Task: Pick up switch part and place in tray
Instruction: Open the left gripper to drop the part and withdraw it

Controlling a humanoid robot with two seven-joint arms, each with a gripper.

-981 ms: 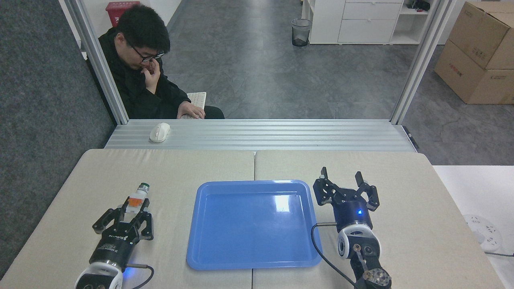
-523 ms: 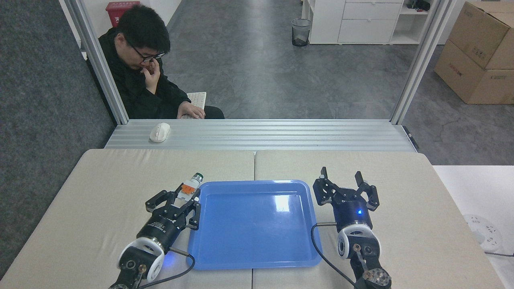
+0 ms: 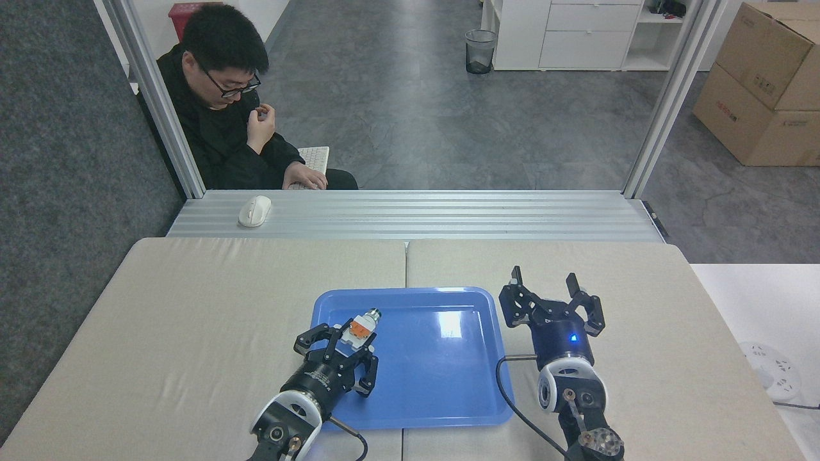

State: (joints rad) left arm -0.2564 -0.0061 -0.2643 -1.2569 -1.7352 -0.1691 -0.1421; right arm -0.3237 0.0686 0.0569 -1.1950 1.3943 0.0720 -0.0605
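Over the left part of the tray (image 3: 410,397), the left claw (image 3: 351,338) pinches the switch part (image 3: 360,326) between its fingers. The part's white body sits between the fingertips, its orange section shows just above them, and its silver-grey round tip points up and away toward the tray's far rim. Whether the part is touching the tray floor or hanging just above it cannot be told from this view.

The right claw (image 3: 552,289) stands spread and holding nothing, just beside the tray's right rim, over the beige surface (image 3: 192,307).

The part looks like hard moulded plastic: stiff, light, and unlikely to deform under the fingers. Its smooth faces could slip if pinched on a corner or on the round tip, so the flat sides of the white body seem the sound place to hold it, which is about where the fingers sit. Being so small and light, it would probably bounce or roll on the glossy tray if let go from any height; I judge a low release safer.

The task seems near its end: the part is already above the tray, and what is left is to set it down and spread the fingers.

Beyond the surface, a person (image 3: 224,115) sits by a mouse (image 3: 254,210) on the metal ledge.
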